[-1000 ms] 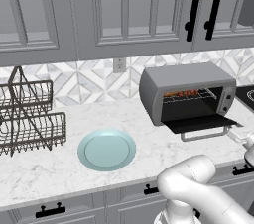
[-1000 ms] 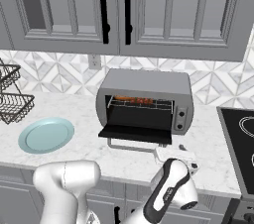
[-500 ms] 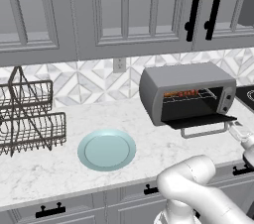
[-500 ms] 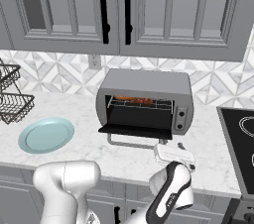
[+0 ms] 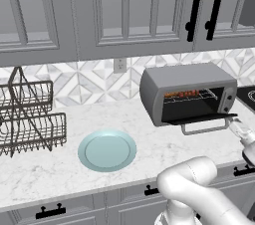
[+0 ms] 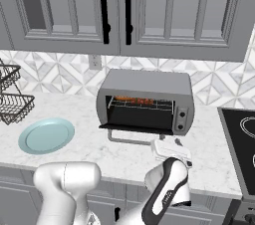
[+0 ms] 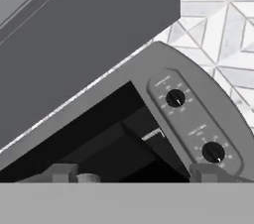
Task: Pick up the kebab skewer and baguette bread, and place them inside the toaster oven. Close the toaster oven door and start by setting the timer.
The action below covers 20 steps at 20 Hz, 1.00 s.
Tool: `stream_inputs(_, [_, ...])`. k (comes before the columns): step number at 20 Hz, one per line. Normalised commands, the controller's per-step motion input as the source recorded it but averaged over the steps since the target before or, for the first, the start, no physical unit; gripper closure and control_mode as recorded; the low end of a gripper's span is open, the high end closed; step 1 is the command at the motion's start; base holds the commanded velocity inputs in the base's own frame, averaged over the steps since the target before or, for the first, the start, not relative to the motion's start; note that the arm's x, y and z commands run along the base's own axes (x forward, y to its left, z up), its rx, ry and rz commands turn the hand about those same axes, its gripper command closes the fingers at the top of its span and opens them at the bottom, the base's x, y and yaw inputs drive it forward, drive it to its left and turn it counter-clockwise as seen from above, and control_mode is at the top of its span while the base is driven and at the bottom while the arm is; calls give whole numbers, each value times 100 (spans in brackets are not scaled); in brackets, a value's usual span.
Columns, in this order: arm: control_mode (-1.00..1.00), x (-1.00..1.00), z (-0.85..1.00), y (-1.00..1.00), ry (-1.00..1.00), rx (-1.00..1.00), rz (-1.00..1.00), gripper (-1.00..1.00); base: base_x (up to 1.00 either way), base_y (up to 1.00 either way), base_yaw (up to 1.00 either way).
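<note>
The toaster oven (image 6: 144,85) stands on the counter with the toaster oven door (image 6: 130,128) dropped open and its silver handle (image 6: 130,140) at the front. On the rack inside lies a thin strip of orange-brown and dark red food (image 6: 134,100); at this size I cannot separate the kebab skewer from the baguette bread. My gripper (image 6: 168,145) hovers just in front of the door's right end, open and empty. In the hand view its fingertips (image 7: 59,172) stand wide apart below the dark cavity, with the two knobs (image 7: 175,98) to the right.
A pale blue plate (image 5: 107,150) lies bare on the marble counter left of the oven. A wire dish rack (image 5: 30,119) stands at the far left. A black cooktop (image 6: 244,139) lies right of the oven. Wall cabinets hang overhead.
My gripper has risen a little and moved closer to the right end of the open door. The door has tilted up slightly; the oven and plate have not moved.
</note>
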Motion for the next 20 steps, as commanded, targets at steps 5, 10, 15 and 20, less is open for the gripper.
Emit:
stream_inputs(5, [-100,0,46,30,0,0,0,-100,0,0,0])
stream_inputs(10, [-100,1,30,27,0,0,0,-100,0,0,0])
stream_inputs(15, [-100,0,14,27,6,0,0,-100,0,0,0])
stream_inputs(20, [-100,-23,0,2,1,0,0,-100,0,0,0])
